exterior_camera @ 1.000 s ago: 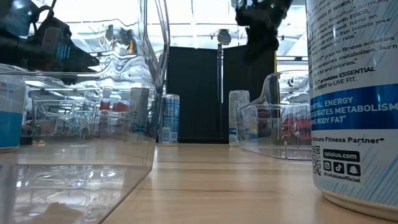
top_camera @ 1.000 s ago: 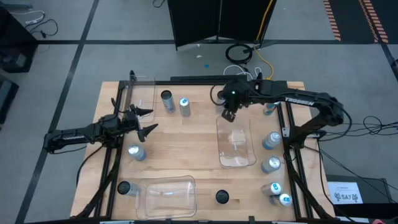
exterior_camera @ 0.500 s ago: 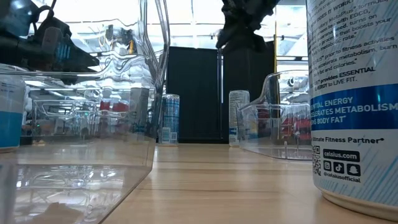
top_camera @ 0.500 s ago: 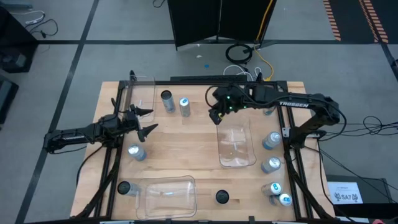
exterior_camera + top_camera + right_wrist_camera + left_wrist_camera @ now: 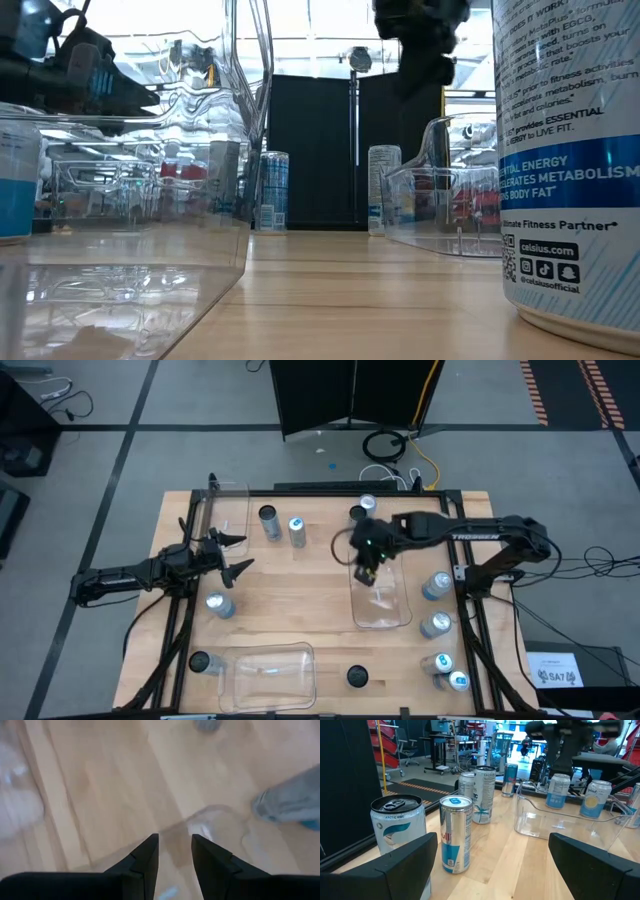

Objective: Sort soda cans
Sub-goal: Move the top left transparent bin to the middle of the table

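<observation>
The right claw (image 5: 364,574), partly open and empty, is held above the clear rectangular plastic tray (image 5: 392,618) right of centre. The left claw (image 5: 232,554) is parked released at mid-left of the wooden worktop (image 5: 300,600), near slim silver soda cans (image 5: 283,525).

The soda cans (image 5: 293,530) stand upright and scattered: two just beyond the right gripper (image 5: 364,572), four in a row to its right. Others, apparently dark-topped, sit nearer the open left gripper (image 5: 238,555).
</observation>
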Robot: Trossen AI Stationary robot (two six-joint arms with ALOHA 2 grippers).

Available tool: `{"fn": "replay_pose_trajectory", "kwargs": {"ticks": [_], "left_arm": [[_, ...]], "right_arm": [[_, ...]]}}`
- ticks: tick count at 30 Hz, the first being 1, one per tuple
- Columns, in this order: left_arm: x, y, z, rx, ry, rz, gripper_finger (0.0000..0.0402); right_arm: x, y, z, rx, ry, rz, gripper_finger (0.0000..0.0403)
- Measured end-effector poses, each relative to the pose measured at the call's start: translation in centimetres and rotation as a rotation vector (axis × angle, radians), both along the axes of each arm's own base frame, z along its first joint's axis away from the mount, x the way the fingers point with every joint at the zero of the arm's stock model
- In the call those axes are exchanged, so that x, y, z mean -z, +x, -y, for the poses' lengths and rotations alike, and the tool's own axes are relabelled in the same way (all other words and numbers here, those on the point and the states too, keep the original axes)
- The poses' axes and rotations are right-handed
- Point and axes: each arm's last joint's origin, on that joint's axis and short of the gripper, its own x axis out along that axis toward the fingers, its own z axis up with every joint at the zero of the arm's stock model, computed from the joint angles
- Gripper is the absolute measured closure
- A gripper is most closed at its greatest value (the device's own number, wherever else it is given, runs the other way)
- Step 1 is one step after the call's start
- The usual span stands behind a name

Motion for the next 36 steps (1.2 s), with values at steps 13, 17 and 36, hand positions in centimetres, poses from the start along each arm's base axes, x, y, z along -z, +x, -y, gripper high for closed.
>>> {"fn": "replay_pose_trajectory", "kwargs": {"ticks": [13,17,36], "left_arm": [[-0.1,0.0,0.0,0.007,-0.005,0.02,0.0012],[-0.4,0.0,0.0,-0.005,-0.228,0.125,0.0012],[-0.4,0.0,-0.1,-0.061,-0.36,0.182,0.0012]], "right_arm": [[2.9,-10.3,-3.1,0.056,0.046,0.274,0.0296],[3.3,-13.1,-3.0,0.102,0.05,0.451,0.0296],[4.6,-15.3,-2.8,0.058,0.035,0.668,0.0296]]}}
